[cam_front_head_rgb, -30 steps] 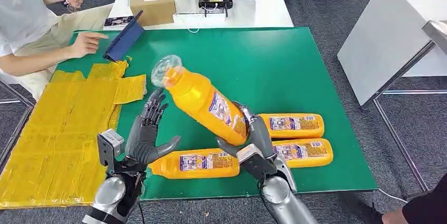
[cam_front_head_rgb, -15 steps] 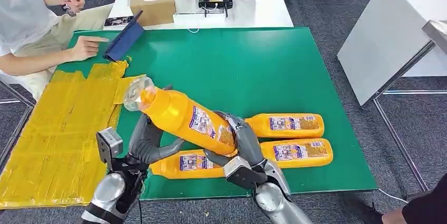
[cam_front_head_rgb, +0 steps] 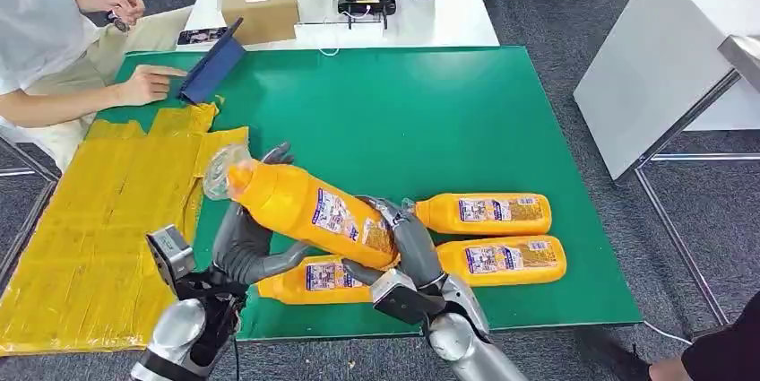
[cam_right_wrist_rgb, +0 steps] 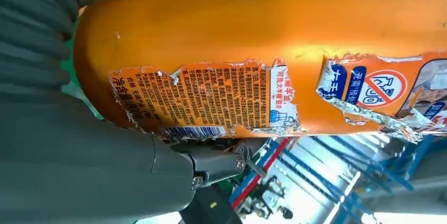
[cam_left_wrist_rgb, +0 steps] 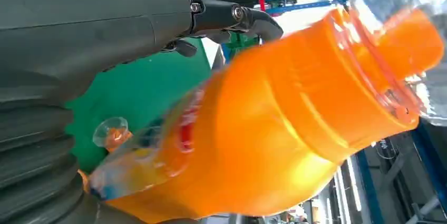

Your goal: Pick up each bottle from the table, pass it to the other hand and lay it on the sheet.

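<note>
Mid-handover above the green desk [cam_front_head_rgb: 502, 112]: our right robot hand [cam_front_head_rgb: 408, 242] grips the base end of an orange bottle [cam_front_head_rgb: 305, 206], fingers wrapped around its torn label, and holds it tilted, cap end up and toward our left. There our left robot hand [cam_front_head_rgb: 246, 238] cups the bottle's upper half from beneath, fingers curling behind the shoulder; that hand is still open and has not closed its grasp. We judge the slant deliberate: it offers the free half of the bottle to the receiving hand, which sits on the side of the yellow sheet [cam_front_head_rgb: 99, 211] where the bottle must end up.

Compared with a second ago, the bottle has swung lower and further left, and the left robot hand, then spread apart and clear of it, now touches it. Three more bottles lie on the desk near our right arm. A person sits at the far corner, one hand resting on the desk.
</note>
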### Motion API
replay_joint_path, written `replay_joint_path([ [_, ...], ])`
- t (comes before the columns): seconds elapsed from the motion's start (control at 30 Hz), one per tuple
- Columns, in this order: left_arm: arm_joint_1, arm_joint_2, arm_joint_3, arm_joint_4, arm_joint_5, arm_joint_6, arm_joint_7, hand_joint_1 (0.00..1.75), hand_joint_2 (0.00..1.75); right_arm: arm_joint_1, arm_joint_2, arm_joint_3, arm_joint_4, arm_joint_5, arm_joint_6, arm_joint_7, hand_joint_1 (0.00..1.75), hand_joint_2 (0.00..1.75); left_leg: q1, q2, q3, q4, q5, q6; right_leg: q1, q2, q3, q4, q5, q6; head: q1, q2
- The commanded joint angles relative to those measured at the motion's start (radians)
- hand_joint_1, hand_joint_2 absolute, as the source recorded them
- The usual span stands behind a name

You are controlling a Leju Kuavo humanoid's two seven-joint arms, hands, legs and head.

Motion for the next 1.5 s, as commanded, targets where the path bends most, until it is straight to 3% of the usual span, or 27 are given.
replay_joint_path([
  [0.03,0.006,0.027,-0.001,0.016,0.011,-0.001,-0.009,0.0,1.75,-0.011,-0.023,-0.065,-0.032,-0.031,-0.031,0.008,1.75,1.75,0.001,-0.001,0.002,0.0,-0.001,-0.001,0.0,0.002,0.002,0.0,-0.001,-0.001,0.0,0.0],
  [0.57,-0.004,0.02,-0.009,0.016,0.026,-0.026,-0.013,0.0,1.75,-0.063,-0.005,0.041,0.083,0.071,-0.001,0.038,1.75,1.75,0.001,0.0,0.003,0.0,-0.001,-0.001,0.001,0.004,0.003,-0.001,-0.001,-0.001,0.0,0.0],
  [0.8,-0.025,0.009,-0.015,0.04,0.034,-0.043,-0.002,0.0,1.75,-0.115,0.013,0.196,0.183,0.212,0.002,0.074,1.73,1.75,0.001,0.0,0.003,0.0,-0.001,-0.001,0.001,0.004,0.003,-0.001,0.0,-0.002,0.0,0.0],
  [1.17,-0.034,0.003,-0.016,0.046,0.041,-0.051,0.002,0.0,1.75,-0.139,0.016,0.263,0.226,0.274,-0.002,0.095,1.75,1.75,0.002,-0.002,0.006,0.0,-0.002,-0.002,0.001,0.004,0.007,-0.001,-0.002,-0.002,0.0,0.0],
  [1.2,-0.037,-0.001,-0.011,0.049,0.042,-0.044,0.003,0.12,1.75,-0.138,0.018,0.269,0.228,0.273,-0.002,0.093,1.75,1.75,0.002,-0.001,0.004,0.0,-0.001,-0.001,0.001,0.003,0.004,-0.001,-0.001,-0.002,0.0,0.0],
  [1.23,-0.041,-0.006,-0.006,0.052,0.039,-0.03,0.004,1.75,1.75,-0.136,0.017,0.27,0.221,0.271,-0.012,0.093,1.75,1.75,0.002,-0.002,0.006,0.0,-0.002,-0.002,0.001,0.004,0.007,-0.001,-0.002,-0.002,0.0,0.0],
  [1.5,-0.071,-0.022,0.017,0.071,0.015,0.043,0.001,1.75,1.75,-0.122,-0.006,0.253,0.149,0.243,-0.033,0.099,1.75,1.75,0.002,-0.004,0.003,0.0,-0.001,-0.001,0.001,0.0,0.004,-0.001,-0.002,-0.002,0.0,0.0],
])
